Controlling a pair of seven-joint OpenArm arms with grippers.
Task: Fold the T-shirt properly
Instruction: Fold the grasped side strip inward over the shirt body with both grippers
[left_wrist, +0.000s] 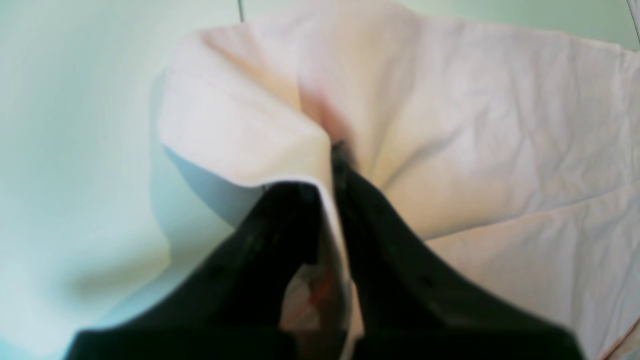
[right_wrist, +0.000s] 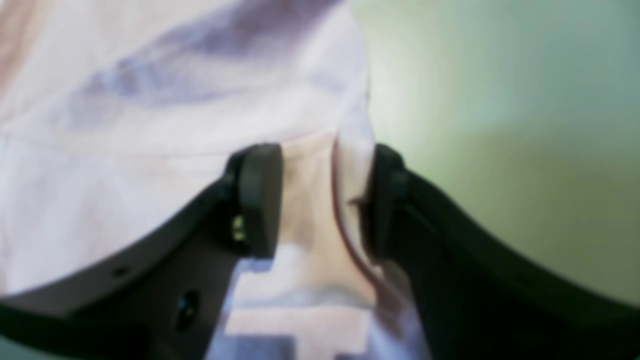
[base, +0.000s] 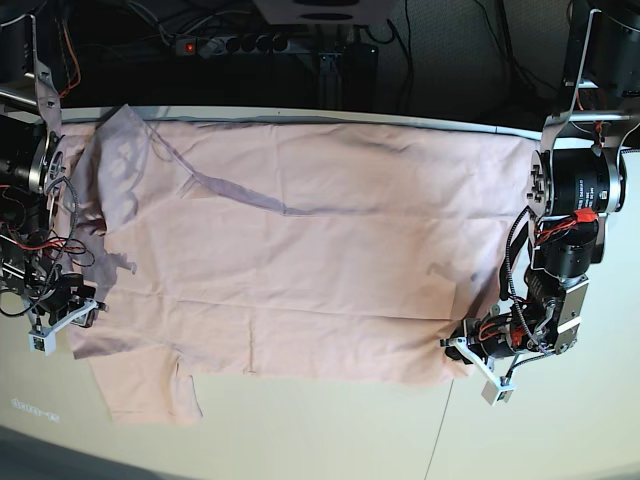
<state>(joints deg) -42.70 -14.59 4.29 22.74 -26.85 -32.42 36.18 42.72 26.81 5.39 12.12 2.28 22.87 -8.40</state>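
T-shirt (base: 300, 250) lies spread across the pale tabletop (base: 330, 430), plain pink side up, soft cotton with shallow creases and a long diagonal fold line near the top edge. One sleeve (base: 145, 385) sticks out flat at the lower left of the base view; the top-left corner is bunched and turned over.

Left end effector (left_wrist: 334, 165): black, smooth plastic jaws clenched on a pinch of the T-shirt (left_wrist: 450, 125), cloth rising into a ridge between them with a rounded flap curling off to one side. In the base view this end effector (base: 462, 350) sits at the shirt's lower right corner, where the fabric puckers.

Right end effector (right_wrist: 325, 200): jaws part way apart, flat dark fingers (right_wrist: 257, 200) on either side of a thin folded edge of the T-shirt (right_wrist: 150, 125). One finger touches the hem; the other stands clear of it, so not clamped. Blurry view.

Wrist-only detail: the right wrist view shows a dark seam line along the hem and blocky grey-blue shadow falling on the cloth below the jaws. The base view alone shows the whole layout, the power strip (base: 235, 44) and cables behind the tabletop, and the right end effector (base: 62, 318) at the shirt's left edge.
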